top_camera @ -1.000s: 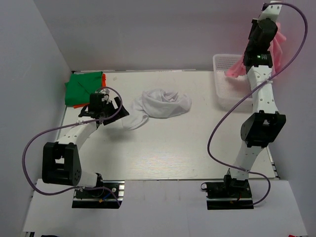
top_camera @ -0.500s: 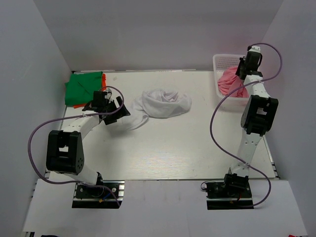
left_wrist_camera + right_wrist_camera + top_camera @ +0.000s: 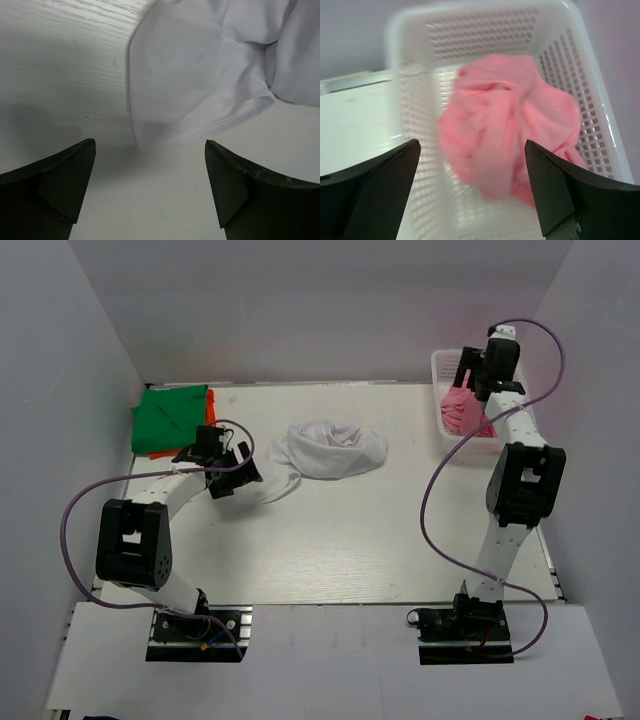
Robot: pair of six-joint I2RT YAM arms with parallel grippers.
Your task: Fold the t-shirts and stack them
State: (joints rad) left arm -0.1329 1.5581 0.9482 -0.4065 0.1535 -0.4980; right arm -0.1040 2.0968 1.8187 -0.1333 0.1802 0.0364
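Table (image 3: 350,540) carries a crumpled white t-shirt (image 3: 200,75), its hem just ahead of the left gripper (image 3: 150,145), whose jaws are spread wide and empty. Farther back, a folded green t-shirt (image 3: 170,418) lies on an orange one (image 3: 210,400). At far right, the white basket (image 3: 485,32) holds a bunched pink t-shirt (image 3: 510,115). The right gripper (image 3: 472,145) hovers above, wide apart, gripping nothing.

Robot lab cell, plain white walls (image 3: 300,310), bolted arm bases (image 3: 195,635)

Worktop (image 3: 350,540): white, wood-grained.
Centre: white shirt (image 3: 330,450), crumpled.
Far left: green shirt (image 3: 170,418), stacked on orange shirt (image 3: 211,399).
Far right: basket (image 3: 441,425).
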